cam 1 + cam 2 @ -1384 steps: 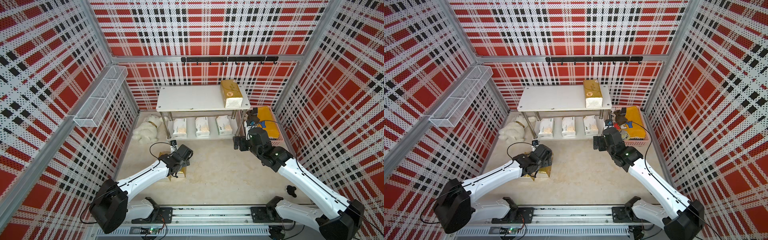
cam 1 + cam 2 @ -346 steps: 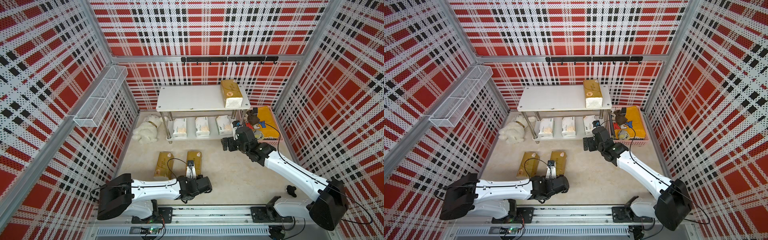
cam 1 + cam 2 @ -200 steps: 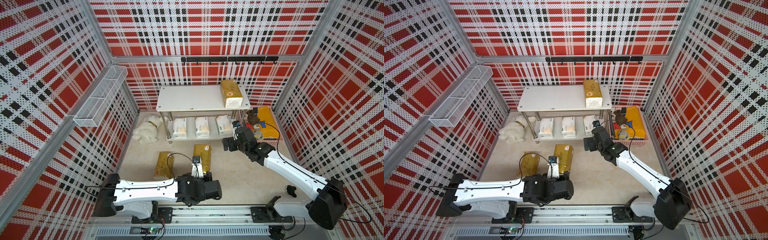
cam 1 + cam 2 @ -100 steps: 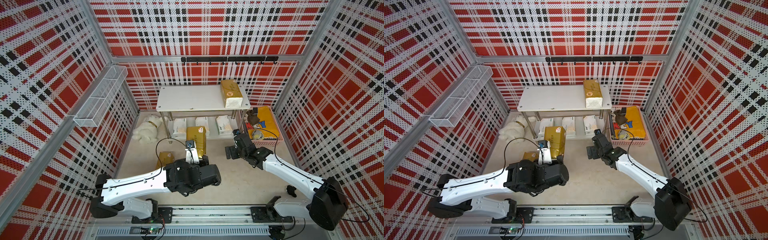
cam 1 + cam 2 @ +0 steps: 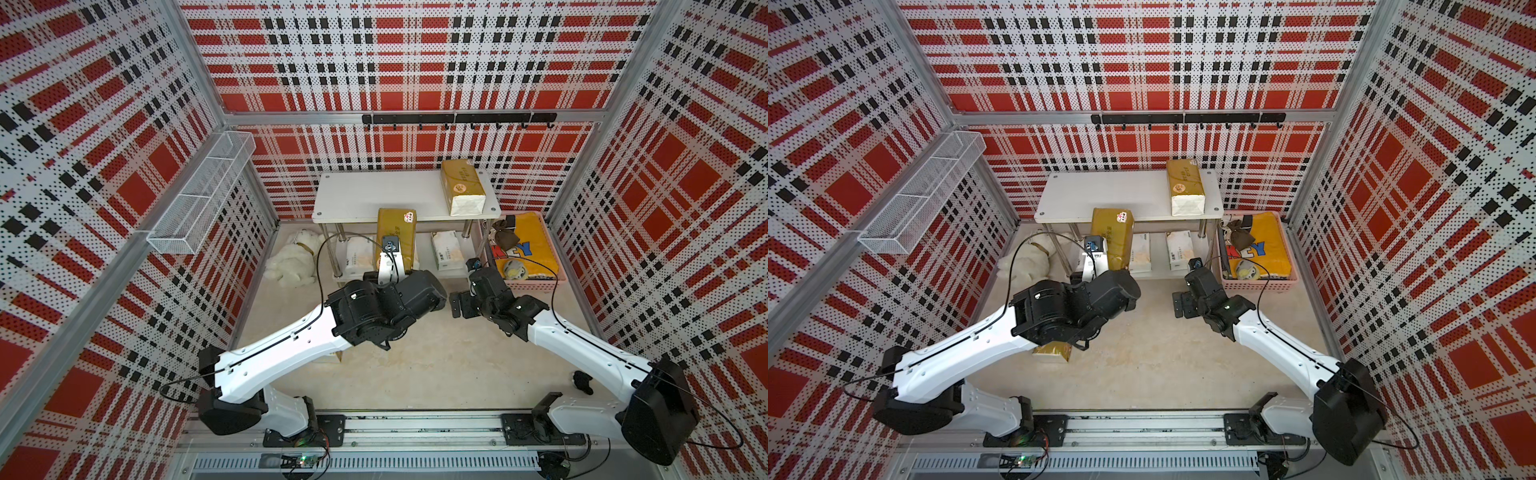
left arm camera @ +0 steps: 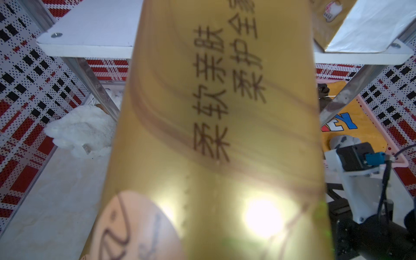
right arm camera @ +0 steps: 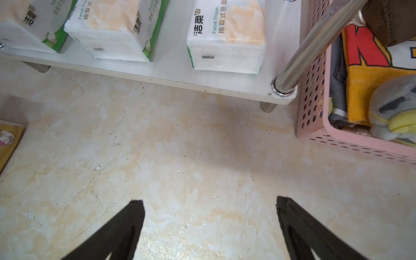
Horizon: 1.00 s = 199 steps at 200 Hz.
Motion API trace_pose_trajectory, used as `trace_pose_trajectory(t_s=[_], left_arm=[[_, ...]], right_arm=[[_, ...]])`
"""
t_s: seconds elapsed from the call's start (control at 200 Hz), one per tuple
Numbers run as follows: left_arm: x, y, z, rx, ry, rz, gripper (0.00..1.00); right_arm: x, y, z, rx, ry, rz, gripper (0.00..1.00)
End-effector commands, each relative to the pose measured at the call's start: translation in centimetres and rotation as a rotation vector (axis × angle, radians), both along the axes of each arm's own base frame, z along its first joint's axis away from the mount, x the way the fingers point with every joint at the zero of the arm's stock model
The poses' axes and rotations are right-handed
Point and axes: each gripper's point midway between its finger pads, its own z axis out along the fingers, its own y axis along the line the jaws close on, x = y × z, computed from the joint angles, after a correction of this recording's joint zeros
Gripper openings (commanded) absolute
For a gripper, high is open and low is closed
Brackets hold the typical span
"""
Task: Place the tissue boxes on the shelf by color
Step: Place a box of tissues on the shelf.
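Three plaid perforated walls (image 5: 395,62) are seen in both top views around a beige marbled floor (image 5: 436,374), with a wire basket (image 5: 199,195) hung on a side wall, a hook rail (image 5: 457,118) on the back wall and a track (image 5: 415,428) along the front. The shelf (image 5: 415,191) is stood against the back wall, between a plush toy (image 5: 291,266) and a pink crate (image 5: 525,285); one gold pack (image 5: 462,187) is laid on the right end of its top board (image 5: 357,195), white packs (image 5: 446,253) on the lower board (image 5: 1158,257). A second gold pack (image 5: 395,232) is held raised by the part-open left gripper (image 5: 392,268), its far end at the top board's front edge; a third gold pack (image 5: 1052,351) is left on the floor under that arm. In the left wrist view the frame is mostly filled by the second gold pack (image 6: 213,135), with the top board (image 6: 90,29) behind. In the right wrist view the right gripper (image 7: 209,200) is spread wide and empty over scratched floor (image 7: 180,146), before three white packs (image 7: 225,33).
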Motion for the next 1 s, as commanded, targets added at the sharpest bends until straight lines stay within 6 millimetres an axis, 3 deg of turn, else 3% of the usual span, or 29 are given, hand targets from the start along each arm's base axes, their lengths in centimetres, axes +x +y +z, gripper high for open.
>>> trace_pose_trajectory(t_s=[0.0, 0.23, 0.416, 0.992], left_arm=[[1.1, 0.0, 2.1, 0.023, -0.044, -0.023, 0.75], [3.9, -0.3, 2.4, 0.023, -0.025, -0.058, 0.75], [7.5, 1.0, 2.6, 0.010, -0.029, -0.017, 0.75], [13.9, -1.4, 2.5, -0.040, -0.054, -0.005, 0.75]], right_arm=[[-0.1, 0.6, 0.6, 0.032, -0.018, 0.007, 1.00], [0.0, 1.2, 0.7, 0.045, -0.021, 0.013, 1.00], [0.1, 1.6, 0.4, 0.045, -0.018, 0.021, 1.00], [-0.2, 3.1, -1.3, 0.048, 0.008, 0.040, 1.00]])
